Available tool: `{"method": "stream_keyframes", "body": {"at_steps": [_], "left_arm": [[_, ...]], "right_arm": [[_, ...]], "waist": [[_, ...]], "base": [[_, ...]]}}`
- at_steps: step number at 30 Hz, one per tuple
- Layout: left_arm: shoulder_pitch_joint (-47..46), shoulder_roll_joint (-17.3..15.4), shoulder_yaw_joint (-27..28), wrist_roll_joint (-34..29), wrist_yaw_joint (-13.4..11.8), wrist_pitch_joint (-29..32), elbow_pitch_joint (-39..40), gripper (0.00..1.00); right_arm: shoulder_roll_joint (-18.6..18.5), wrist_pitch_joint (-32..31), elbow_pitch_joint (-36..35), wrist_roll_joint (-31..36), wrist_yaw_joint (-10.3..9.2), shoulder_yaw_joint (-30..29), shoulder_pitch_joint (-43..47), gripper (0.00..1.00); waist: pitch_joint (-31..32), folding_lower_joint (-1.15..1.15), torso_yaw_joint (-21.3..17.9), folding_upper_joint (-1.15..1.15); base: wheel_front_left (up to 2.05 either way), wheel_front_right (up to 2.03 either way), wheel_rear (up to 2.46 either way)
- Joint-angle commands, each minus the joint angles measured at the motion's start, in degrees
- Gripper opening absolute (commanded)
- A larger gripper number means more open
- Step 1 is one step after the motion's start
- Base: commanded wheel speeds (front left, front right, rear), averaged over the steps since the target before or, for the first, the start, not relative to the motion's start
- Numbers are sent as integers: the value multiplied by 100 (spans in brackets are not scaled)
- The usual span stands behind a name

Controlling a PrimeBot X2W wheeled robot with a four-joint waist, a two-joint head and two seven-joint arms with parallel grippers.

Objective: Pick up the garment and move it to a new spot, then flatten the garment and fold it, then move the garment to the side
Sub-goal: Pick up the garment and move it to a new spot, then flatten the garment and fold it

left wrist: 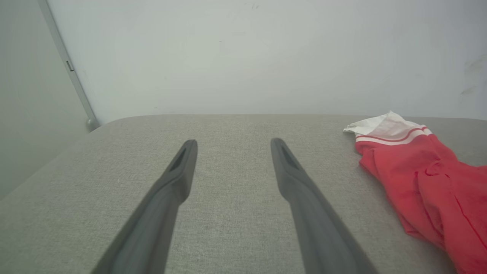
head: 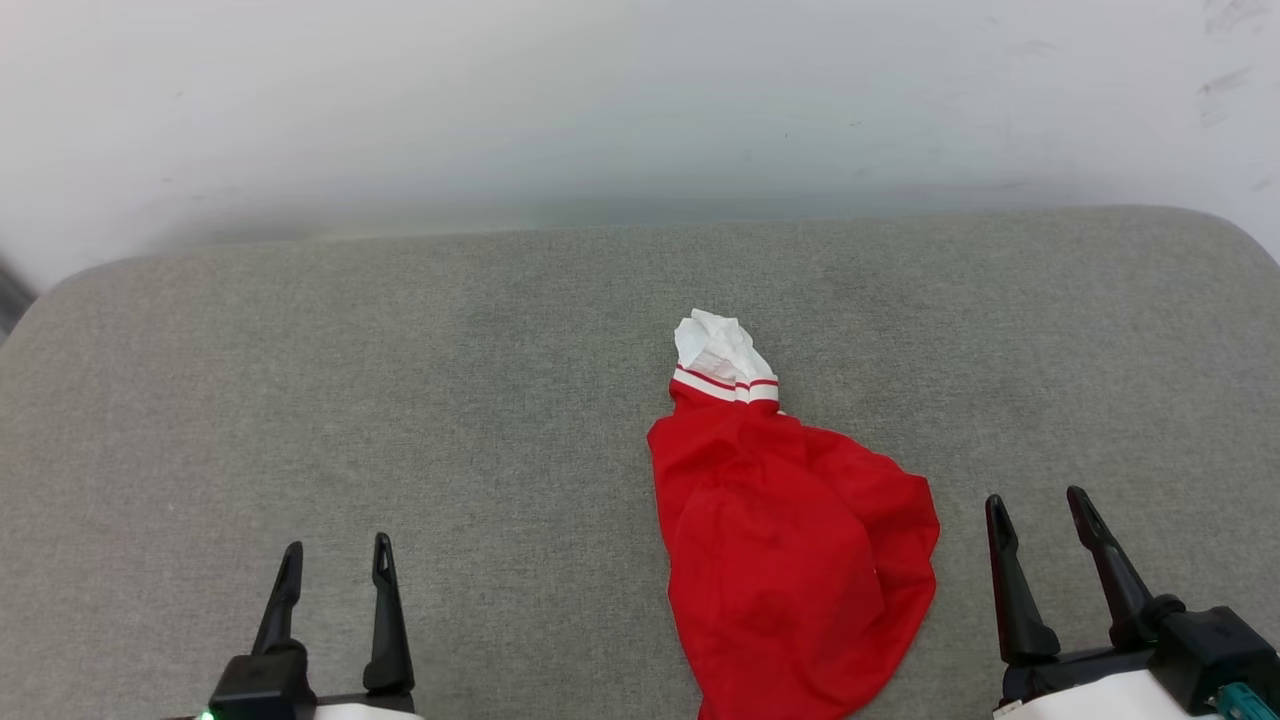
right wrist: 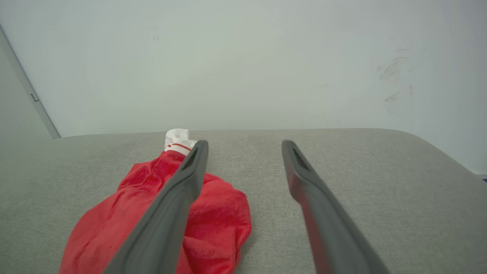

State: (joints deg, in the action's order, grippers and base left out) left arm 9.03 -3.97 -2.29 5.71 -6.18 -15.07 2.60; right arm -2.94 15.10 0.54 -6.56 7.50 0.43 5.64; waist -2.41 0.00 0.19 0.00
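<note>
Left pincer [head: 338, 545] stands wide open with nothing between its two dark fingers, which point forward over a grey cushion [head: 400, 400]. Right pincer [head: 1035, 497] is just as wide open and also holds nothing.

A crumpled red shirt [head: 790, 540] lies on the cushion between the two pincers. It is near the right pincer's left side, with a strip of bare cushion between them, and well apart from the left pincer, off to its right. The red bulk is bunched in soft folds level with the fingers. It narrows away from the robot into a white sleeve end with red-and-white striped trim [head: 727, 385], which lies beyond the fingertips of both pincers.

Seen from the left wrist, the shirt [left wrist: 426, 182] lies to the right of the left pincer [left wrist: 233, 142]. Seen from the right wrist, the right pincer [right wrist: 245, 142] has its left finger crossing in front of the shirt [right wrist: 220, 220]. A pale wall [head: 600, 100] rises past the cushion's far edge.
</note>
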Motion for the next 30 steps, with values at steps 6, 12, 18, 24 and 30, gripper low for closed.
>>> {"method": "stream_keyframes", "body": {"at_steps": [6, 12, 18, 24, 30], "left_arm": [[-481, -141, 277, 0, 244, -15, -185, 100], [-1657, -602, 360, -11, 665, -14, -528, 100], [-3200, -972, 124, 45, 1059, 351, -867, 100], [-4542, -1146, -244, 159, 1256, 991, -1361, 100], [-5977, -1291, -1022, 578, 1359, 1976, -1956, 100]], "right_arm": [[11, 10, -34, 79, -2, 14, -102, 100], [10, 10, -110, 140, -2, 53, -275, 100], [11, 10, -233, 211, -2, 48, -471, 100], [11, 10, -349, 231, -2, 40, -693, 100], [10, 10, -475, 165, -2, 30, -976, 100]], "waist": [[-67, 0, -44, 0], [-302, 0, -135, 0], [-687, 0, -262, 0], [-1073, 0, -403, 0], [-1522, 0, -631, 0]], "base": [[0, 0, 0], [0, 0, 0], [0, 0, 0], [0, 0, 0], [0, 0, 0]]}}
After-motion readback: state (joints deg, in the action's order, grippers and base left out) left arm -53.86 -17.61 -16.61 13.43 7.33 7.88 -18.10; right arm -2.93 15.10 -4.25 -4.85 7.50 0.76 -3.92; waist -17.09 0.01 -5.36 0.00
